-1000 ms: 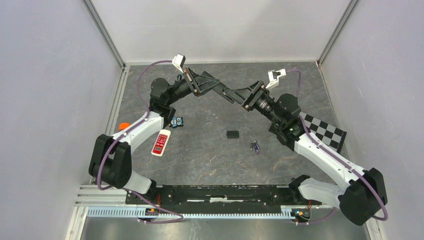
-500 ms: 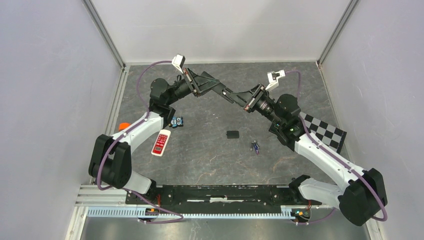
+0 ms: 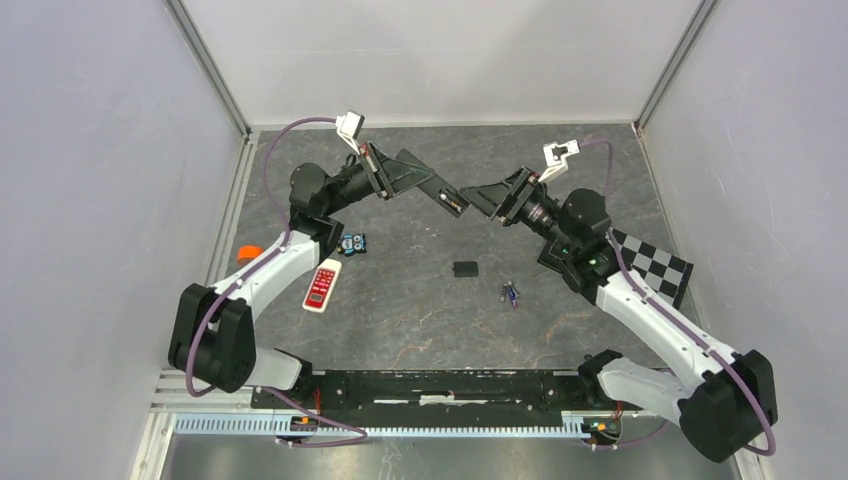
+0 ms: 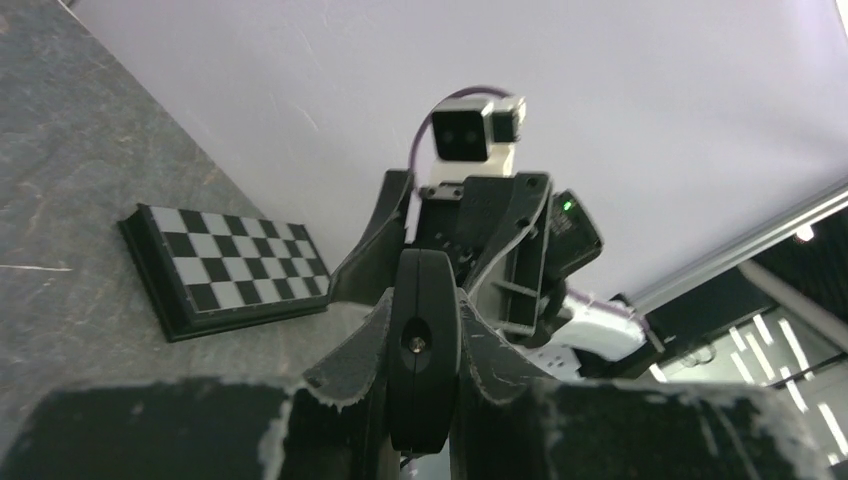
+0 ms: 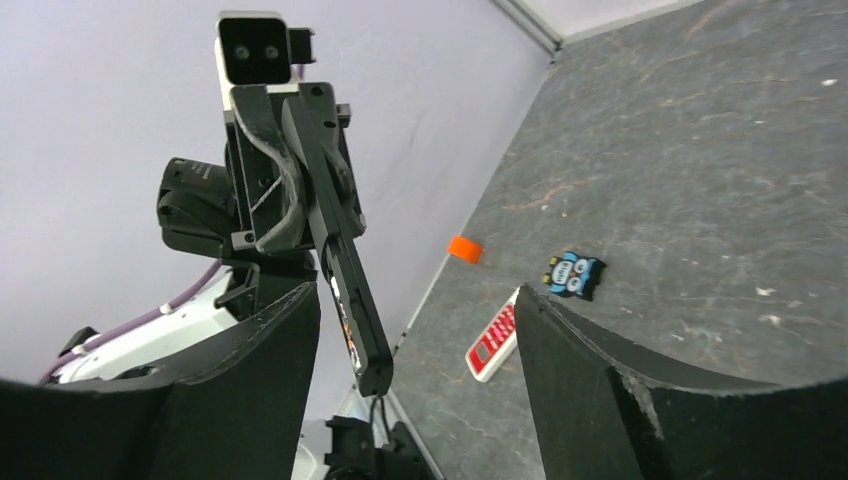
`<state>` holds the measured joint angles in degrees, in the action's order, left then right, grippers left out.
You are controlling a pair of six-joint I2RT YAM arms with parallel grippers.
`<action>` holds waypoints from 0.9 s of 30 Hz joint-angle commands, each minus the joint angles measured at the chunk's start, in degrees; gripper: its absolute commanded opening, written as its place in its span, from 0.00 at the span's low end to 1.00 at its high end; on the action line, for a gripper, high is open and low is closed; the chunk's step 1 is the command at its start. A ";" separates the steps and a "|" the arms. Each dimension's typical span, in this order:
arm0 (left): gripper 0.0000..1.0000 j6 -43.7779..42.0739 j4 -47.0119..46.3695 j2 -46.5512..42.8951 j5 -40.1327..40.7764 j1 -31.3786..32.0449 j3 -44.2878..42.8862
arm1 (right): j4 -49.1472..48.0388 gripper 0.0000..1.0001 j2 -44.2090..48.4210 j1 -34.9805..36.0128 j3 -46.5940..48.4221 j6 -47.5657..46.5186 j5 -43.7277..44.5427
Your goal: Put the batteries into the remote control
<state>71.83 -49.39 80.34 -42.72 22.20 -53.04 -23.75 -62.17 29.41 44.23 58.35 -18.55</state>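
The batteries (image 3: 511, 293) on the tabletop (image 3: 400, 310) are too small to count. The black remote (image 4: 424, 350) shows end-on in the left wrist view; its faces are hidden.

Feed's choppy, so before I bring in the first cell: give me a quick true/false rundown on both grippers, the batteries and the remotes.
1. The left gripper clamps the black remote in the air. True.
2. The right gripper holds a battery. False: it is open and empty.
3. The batteries lie on the table. True.
4. The red remote is lifted too. False: it lies on the table.
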 commanded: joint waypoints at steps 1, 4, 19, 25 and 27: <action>0.02 -11.27 -1.02 -3.30 -7.34 -1.48 2.25 | 10.51 0.76 3.54 -0.67 4.85 -10.58 0.69; 0.02 -14.15 0.07 -4.12 -11.40 -2.05 3.31 | 17.52 0.75 4.89 -0.67 5.72 -15.48 2.89; 0.02 -22.31 9.90 -6.68 -12.92 -2.20 4.81 | 13.18 0.61 8.80 -0.60 1.38 -29.14 -7.48; 0.02 -19.12 11.25 -5.38 -10.12 -2.11 3.76 | 8.60 0.62 6.50 1.22 1.74 -27.97 -9.79; 0.02 -18.24 11.49 -5.17 -9.66 -2.13 3.26 | 10.33 0.60 5.40 2.81 3.22 -30.39 -8.65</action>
<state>52.93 -38.44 74.83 -54.17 20.23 -46.81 -10.39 -55.07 30.02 45.39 30.92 -25.74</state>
